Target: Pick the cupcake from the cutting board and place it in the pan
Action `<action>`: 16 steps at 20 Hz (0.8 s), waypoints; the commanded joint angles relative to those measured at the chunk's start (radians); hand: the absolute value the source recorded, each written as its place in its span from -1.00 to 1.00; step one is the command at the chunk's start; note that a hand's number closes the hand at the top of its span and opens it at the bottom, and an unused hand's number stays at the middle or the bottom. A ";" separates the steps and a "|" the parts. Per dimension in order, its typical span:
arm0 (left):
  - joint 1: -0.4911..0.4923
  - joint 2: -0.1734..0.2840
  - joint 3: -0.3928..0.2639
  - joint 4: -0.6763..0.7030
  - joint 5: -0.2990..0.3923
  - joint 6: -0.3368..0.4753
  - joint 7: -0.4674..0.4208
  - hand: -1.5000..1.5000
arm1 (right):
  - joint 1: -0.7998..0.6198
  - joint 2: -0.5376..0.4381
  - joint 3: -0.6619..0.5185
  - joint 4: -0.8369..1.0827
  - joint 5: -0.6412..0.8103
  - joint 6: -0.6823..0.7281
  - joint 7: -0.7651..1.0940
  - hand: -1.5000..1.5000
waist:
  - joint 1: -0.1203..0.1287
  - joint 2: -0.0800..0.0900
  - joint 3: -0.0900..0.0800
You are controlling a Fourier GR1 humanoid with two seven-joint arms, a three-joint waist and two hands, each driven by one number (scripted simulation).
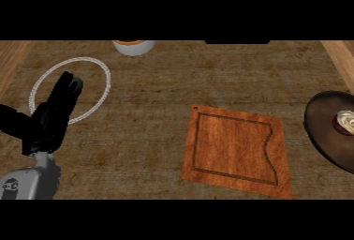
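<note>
A wooden cutting board [237, 149] lies on the counter right of centre, with nothing on it. At the right edge sits a dark round pan [325, 126], partly cut off by the frame. The cupcake [343, 123], pale-topped with a dark red wrapper, rests inside the pan. My left hand [52, 115] stands at the far left with its fingers straight and pointing up, holding nothing, far from the board and pan. My right hand does not show.
A white ring outline [105, 77] lies on the counter behind the left hand. A white cup with an orange top [133, 47] stands at the back edge. Lighter wooden strips border the counter at both sides.
</note>
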 commanded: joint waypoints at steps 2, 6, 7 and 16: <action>0.064 -0.045 -0.027 -0.015 -0.028 0.022 -0.055 0.00 | 0.056 -0.122 -0.116 0.070 -0.144 0.213 -0.050 -1.00 | -0.002 0.001 0.000; 0.061 -0.016 -0.007 -0.012 -0.008 -0.002 -0.032 0.00 | 0.193 -0.211 -0.168 0.105 -0.218 0.433 -0.168 -1.00 | -0.017 -0.002 0.000; 0.052 -0.020 -0.014 -0.041 -0.020 0.017 -0.011 0.00 | 0.201 -0.213 -0.185 0.121 -0.242 0.475 -0.171 -1.00 | -0.014 -0.003 0.001; 0.012 0.029 0.035 -0.002 0.019 -0.020 0.013 0.00 | 0.369 -0.261 -0.167 0.126 -0.291 0.622 -0.302 -1.00 | -0.013 0.000 0.003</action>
